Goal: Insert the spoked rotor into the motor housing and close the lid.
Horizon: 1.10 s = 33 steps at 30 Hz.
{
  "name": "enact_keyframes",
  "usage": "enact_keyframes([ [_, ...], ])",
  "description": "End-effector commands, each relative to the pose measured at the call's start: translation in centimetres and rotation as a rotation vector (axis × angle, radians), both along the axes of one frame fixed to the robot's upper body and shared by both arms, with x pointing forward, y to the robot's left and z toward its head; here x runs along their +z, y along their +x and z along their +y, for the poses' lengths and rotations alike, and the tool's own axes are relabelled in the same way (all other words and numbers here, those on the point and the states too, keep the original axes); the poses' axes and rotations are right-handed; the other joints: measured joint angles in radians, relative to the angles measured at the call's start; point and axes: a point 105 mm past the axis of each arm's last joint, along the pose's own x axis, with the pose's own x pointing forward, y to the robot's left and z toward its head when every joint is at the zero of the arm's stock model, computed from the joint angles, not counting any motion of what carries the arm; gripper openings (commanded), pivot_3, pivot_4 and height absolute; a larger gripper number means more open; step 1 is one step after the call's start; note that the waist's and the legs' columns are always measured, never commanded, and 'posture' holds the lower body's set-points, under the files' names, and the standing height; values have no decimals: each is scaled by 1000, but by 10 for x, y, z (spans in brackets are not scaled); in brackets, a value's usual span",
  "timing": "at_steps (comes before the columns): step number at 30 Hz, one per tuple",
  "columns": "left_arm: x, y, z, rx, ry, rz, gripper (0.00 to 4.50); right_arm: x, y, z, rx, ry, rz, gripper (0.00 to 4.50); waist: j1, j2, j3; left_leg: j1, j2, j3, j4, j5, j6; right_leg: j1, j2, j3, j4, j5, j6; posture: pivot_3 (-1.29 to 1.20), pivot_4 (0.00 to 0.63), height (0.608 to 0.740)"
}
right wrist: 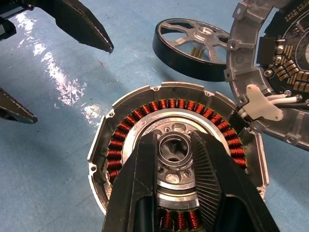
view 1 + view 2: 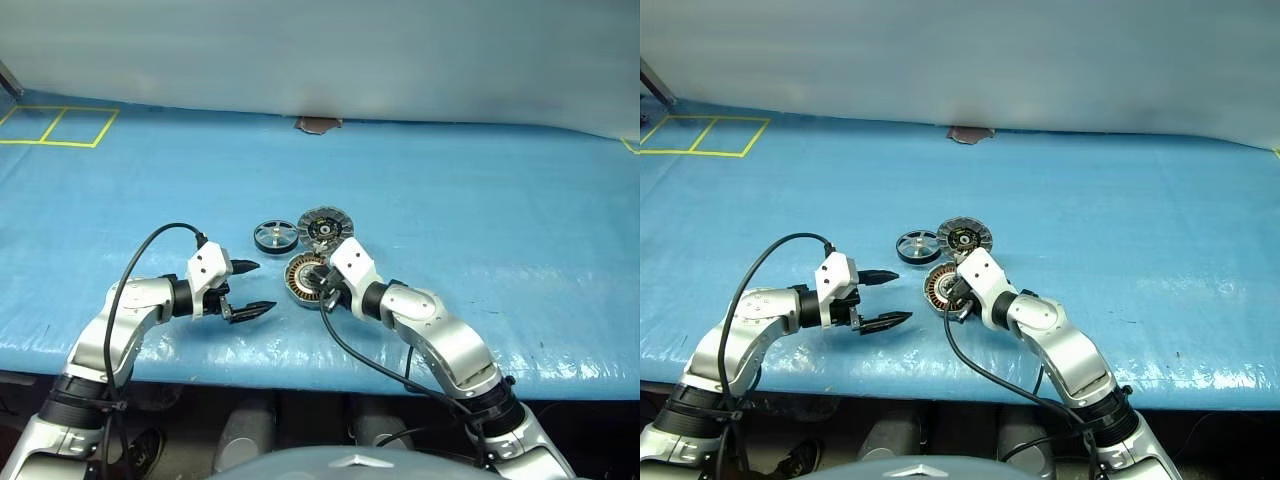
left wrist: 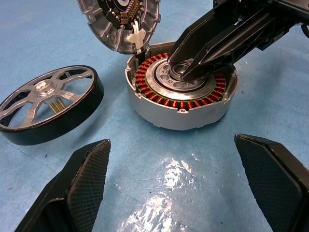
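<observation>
**Rotor Lies Beside an Open Motor Housing on the Blue Table**

Head cameras: On a blue table covering (image 2: 480,200), the motor housing (image 2: 300,277) sits with its lid (image 2: 325,227) swung open and lying just behind it, ribbed inner face up. The spoked rotor (image 2: 275,236) lies flat beside the lid, to the robot's left of it and apart from the housing. The right gripper (image 2: 322,290) reaches down over the housing from the right. The left gripper (image 2: 250,287) hovers to the left of the housing, its two black fingers spread wide and holding nothing. Yellow tape lines (image 2: 60,128) mark the far left corner of the table.

Left wrist camera: The housing (image 3: 181,104) shows its ring of coppery windings around a silver centre, where the right gripper's fingers (image 3: 217,41) meet at the central hub. The lid (image 3: 118,21) stands joined at the housing's rim, and the rotor (image 3: 48,104) rests on the blue surface nearby.

Right wrist camera: The right gripper's fingers (image 1: 140,193) stand narrow on either side of the hub ring at the housing's centre (image 1: 175,147); whether they press it cannot be told. The rotor (image 1: 193,46) lies beyond the housing.
</observation>
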Motion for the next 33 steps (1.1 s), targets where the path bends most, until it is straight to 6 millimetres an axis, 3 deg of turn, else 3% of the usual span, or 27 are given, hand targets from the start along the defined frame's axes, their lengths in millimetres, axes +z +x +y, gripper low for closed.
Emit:
enact_keyframes([
  [1, 9, 2, -4, -14, -4, -49, 4500, 10, -4, 6, 24, 30, -31, 1419, 0, 0, 0, 0, 0, 0, 0, 0, 0, 0, 0, 0, 0, 0, 0, 0, 150, 740],
  [4, 8, 2, -4, -11, -4, -49, 4500, 11, -2, 5, 13, 31, -42, 2262, 0, 0, 0, 0, 0, 0, 0, 0, 0, 0, 0, 0, 0, 0, 0, 0, 150, 740],
  [14, 8, 3, -4, -5, -3, -53, 4500, 26, 1, 5, 1, 49, -99, 2262, 0, 0, 0, 0, 0, 0, 0, 0, 0, 0, 0, 0, 0, 0, 0, 0, 150, 740],
  [17, 8, 3, -4, -5, -2, -54, 4500, 29, -1, 7, 11, 65, -101, 1636, 0, 0, 0, 0, 0, 0, 0, 0, 0, 0, 0, 0, 0, 0, 0, 0, 150, 740],
  [22, 8, 4, -4, -3, 2, -56, 4500, 24, -2, 6, 13, 56, -82, 26, 0, 0, 0, 0, 0, 0, 0, 0, 0, 0, 0, 0, 0, 0, 0, 0, 150, 740],
  [28, 7, 4, -3, 1, 2, -52, 4500, 16, -3, 6, 18, 34, -59, 26, 0, 0, 0, 0, 0, 0, 0, 0, 0, 0, 0, 0, 0, 0, 0, 0, 150, 740],
  [33, 7, 4, -3, 6, 4, -56, 4500, -2, -5, 4, 2, 21, 9, 26, 0, 0, 0, 0, 0, 0, 0, 0, 0, 0, 0, 0, 0, 0, 0, 0, 150, 740],
])
